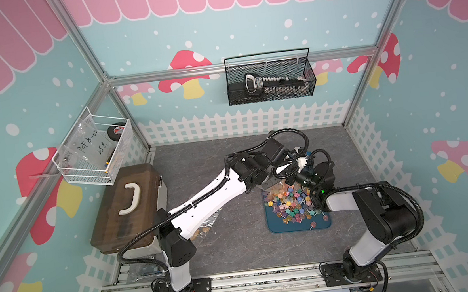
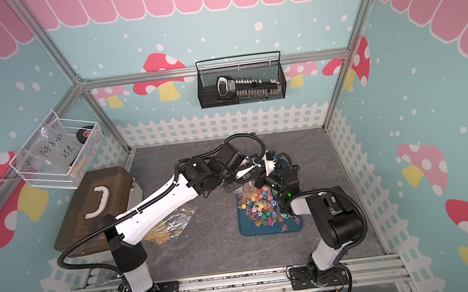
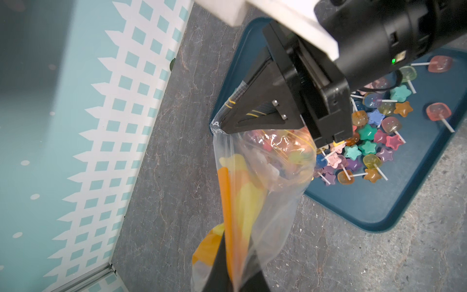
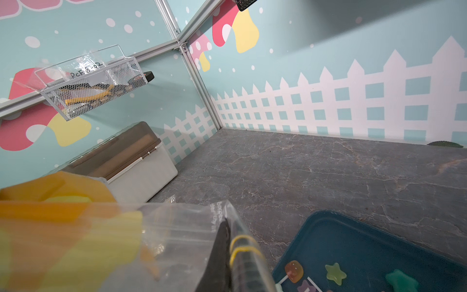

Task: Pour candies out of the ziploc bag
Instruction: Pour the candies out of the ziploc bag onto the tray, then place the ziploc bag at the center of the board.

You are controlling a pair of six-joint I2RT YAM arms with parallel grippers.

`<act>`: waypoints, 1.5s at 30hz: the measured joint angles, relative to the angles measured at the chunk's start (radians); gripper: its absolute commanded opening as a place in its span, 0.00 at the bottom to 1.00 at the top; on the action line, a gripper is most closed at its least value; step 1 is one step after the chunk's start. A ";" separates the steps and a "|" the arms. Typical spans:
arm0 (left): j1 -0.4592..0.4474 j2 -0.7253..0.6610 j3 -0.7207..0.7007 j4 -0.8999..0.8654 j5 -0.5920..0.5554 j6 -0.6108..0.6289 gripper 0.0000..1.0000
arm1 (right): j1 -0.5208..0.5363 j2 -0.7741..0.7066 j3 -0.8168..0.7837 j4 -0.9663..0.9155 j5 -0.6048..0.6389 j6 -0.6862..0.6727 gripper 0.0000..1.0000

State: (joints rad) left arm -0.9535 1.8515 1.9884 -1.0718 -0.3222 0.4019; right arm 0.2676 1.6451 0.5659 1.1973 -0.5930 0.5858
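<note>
A clear ziploc bag (image 3: 265,177) with yellow and orange print hangs stretched between my two grippers, just above the back end of a blue tray (image 3: 366,207). My left gripper (image 3: 232,273) is shut on one end of the bag. My right gripper (image 4: 231,252) is shut on the opposite edge, by the printed strip. Many candies (image 3: 374,141), star-shaped and rounded lollipops in mixed colours on white sticks, lie heaped on the tray. Coloured shapes show through the bag; I cannot tell whether they are inside it. In both top views the bag (image 1: 277,189) (image 2: 248,187) hangs over the candies (image 1: 289,206) (image 2: 263,208).
A second crumpled clear bag (image 2: 173,224) lies on the grey table under the left arm. A brown-lidded box (image 1: 126,205) stands at the left. On the walls hang a white wire basket (image 1: 94,149) and a black mesh basket (image 1: 270,80).
</note>
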 measured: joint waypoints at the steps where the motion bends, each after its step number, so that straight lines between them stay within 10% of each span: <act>1: 0.000 0.000 0.000 -0.001 0.000 0.000 0.00 | 0.000 0.000 0.000 0.000 0.000 0.000 0.00; 19: 0.012 -0.027 -0.054 0.014 -0.033 -0.044 0.00 | -0.016 -0.049 0.000 -0.062 0.000 0.016 0.00; 33: 0.044 -0.512 -0.627 0.275 -0.018 -0.327 0.00 | 0.091 -0.206 0.167 -0.345 -0.059 -0.010 0.00; 45: 0.057 -0.801 -1.022 0.535 -0.097 -0.762 0.00 | 0.212 -0.020 0.394 -0.454 -0.058 0.066 0.09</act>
State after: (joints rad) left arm -0.8963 1.0508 0.9668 -0.5369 -0.4187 -0.3603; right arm 0.4793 1.6253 0.9596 0.7433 -0.6514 0.6518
